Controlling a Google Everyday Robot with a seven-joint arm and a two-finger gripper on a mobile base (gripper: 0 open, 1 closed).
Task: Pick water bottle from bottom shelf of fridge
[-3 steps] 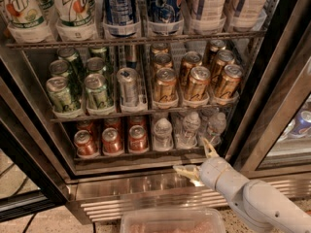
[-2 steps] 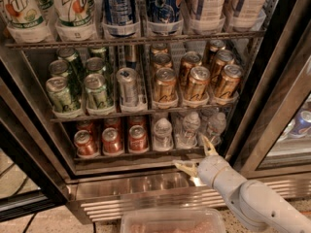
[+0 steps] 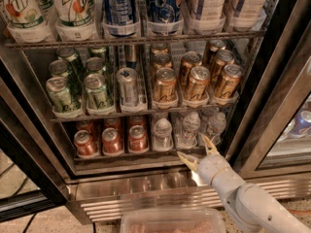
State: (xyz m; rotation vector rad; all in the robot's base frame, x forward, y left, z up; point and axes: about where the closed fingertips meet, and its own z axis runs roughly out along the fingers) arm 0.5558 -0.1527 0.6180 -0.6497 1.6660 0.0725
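The fridge [image 3: 160, 191] stands open before me, with its ribbed steel base panel below. On the bottom shelf [image 3: 141, 154] stand red soda cans at the left and several clear water bottles at the right. The nearest water bottle [image 3: 188, 129] has a pale cap; others stand at its left [image 3: 162, 134] and right [image 3: 215, 125]. My gripper [image 3: 198, 151] is open, its pale fingers spread just in front of the shelf's front edge. It is below and slightly right of the middle bottle and holds nothing.
The rack above holds green cans [image 3: 60, 93], a silver can [image 3: 127, 85] and gold cans [image 3: 195, 83]. The top rack holds large bottles [image 3: 73, 8]. The dark door edge [image 3: 265, 91] stands at the right. A clear plastic tub [image 3: 172, 221] sits at the bottom.
The gripper has moved slightly toward the bottom shelf's front edge. Nothing else has moved.
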